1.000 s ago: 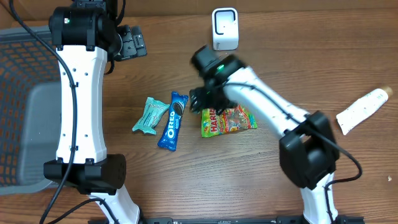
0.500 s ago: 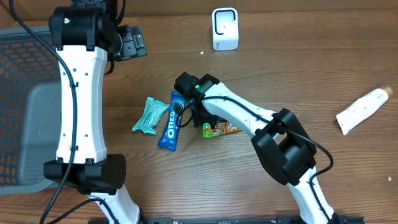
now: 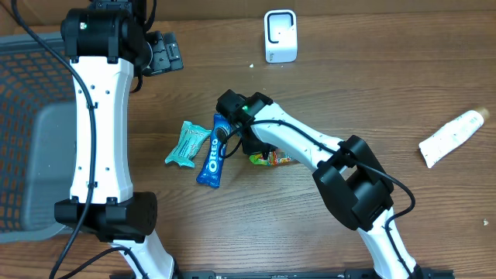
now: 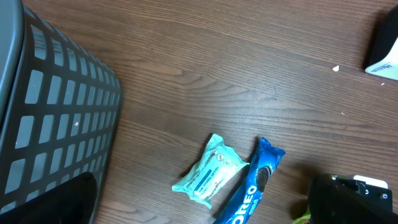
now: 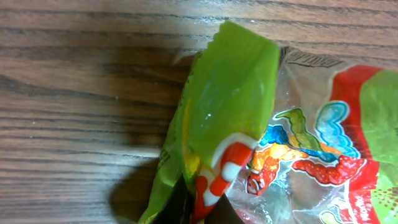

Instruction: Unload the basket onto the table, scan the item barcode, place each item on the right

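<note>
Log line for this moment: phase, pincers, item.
phase: grasp | right pincer: shut on gummy bag edge | left pincer: open, empty | white scanner: item not there yet

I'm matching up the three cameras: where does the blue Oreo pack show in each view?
Overhead: the Oreo pack lies near the centre, between the teal packet and the gummy bag.
Left wrist: the Oreo pack runs off the bottom edge, right of centre.
Right wrist: not in it; only the gummy bag on wood.
Shared landmark: the teal packet, just left of the pack in the overhead and left wrist views.
</note>
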{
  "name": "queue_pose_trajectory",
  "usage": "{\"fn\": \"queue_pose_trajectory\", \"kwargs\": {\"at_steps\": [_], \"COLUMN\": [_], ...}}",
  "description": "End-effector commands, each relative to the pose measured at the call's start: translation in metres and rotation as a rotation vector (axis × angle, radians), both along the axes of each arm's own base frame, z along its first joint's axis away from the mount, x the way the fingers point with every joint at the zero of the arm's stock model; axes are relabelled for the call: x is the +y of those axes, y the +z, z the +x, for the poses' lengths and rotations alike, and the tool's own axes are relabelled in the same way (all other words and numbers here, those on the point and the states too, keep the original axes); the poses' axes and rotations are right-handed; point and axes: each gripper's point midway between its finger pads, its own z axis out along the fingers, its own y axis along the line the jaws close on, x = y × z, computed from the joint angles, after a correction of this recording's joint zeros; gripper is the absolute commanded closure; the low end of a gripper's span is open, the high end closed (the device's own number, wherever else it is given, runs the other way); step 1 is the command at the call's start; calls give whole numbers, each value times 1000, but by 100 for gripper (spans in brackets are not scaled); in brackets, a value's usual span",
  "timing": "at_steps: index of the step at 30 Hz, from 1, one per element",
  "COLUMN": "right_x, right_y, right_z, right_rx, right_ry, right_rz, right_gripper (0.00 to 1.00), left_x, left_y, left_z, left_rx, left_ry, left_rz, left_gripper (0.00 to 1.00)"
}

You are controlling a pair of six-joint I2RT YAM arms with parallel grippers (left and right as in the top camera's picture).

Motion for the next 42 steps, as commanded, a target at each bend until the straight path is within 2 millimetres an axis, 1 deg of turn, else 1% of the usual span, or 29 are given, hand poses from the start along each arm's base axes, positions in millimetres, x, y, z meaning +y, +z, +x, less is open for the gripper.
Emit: {"fn": "queue_pose_trajectory", "kwargs": {"at_steps": [1,4,6,7,8,9,11,12,14,15,17,19,22,23,24,25,27,28,30,33,34,35,36,37,38,40,42], "right_x": [15,37,62,71,78,80,76,71,61,57,50,43,37,35,32,31,24,20,9,-15,-24,-34,-46,-59,-72,-98,-119], "right_y": [4,40,79,98,122,142,169,179,190,192,191,181,169,161,151,145,122,114,101,83,78,73,67,60,53,42,38], "right_z": [-4,-6,-11,-12,-14,-13,-7,-2,7,11,19,26,30,31,32,31,32,35,42,53,56,59,61,64,65,67,68], "right_rx": [92,178,233,247,256,254,247,248,270,285,314,358,426,449,462,464,446,433,400,355,343,331,317,303,291,268,241], "right_ry": [33,137,268,312,360,378,373,359,327,312,290,221,157,125,90,76,21,-6,-57,-142,-169,-193,-215,-243,-272,-319,-335], "right_rz": [84,273,498,599,716,804,920,974,1074,1122,1236,1322,1467,1492,1490,1485,1418,1380,1310,1215,1185,1153,1116,1070,1019,915,827], "right_gripper": [96,96,96,96,96,96,96,96,96,96,96,96,96,96,96,96,96,96,96,96,93,87,83,77,69,63,59], "left_x": [4,4,4,4,4,4,4,4,4,4,4,4,4,4,4,4,4,4,4,4,4,4,4,4,4,4,4], "left_y": [0,0,0,0,0,0,0,0,0,0,0,0,0,0,0,0,0,0,0,0,0,0,0,0,0,0,0], "left_z": [0,0,0,0,0,0,0,0,0,0,0,0,0,0,0,0,0,0,0,0,0,0,0,0,0,0,0], "left_rx": [2,2,2,2,2,2,2,2,2,2,2,2,2,2,2,2,2,2,2,3,3,2,2,2,2,3,2], "left_ry": [-3,-3,-3,-3,-3,-3,-3,-3,-3,-3,-3,-3,-3,-3,-3,-3,-3,-3,-3,-3,-3,-3,-3,-3,-3,-3,-3], "left_rz": [18,18,18,18,18,18,18,18,18,18,18,18,18,18,18,18,18,18,18,18,18,18,18,18,18,18,18], "left_gripper": [0,0,0,1,0,0,0,0,0,0,0,0,0,0,0,1,0,0,0,0,0,0,0,0,0,1,0]}}
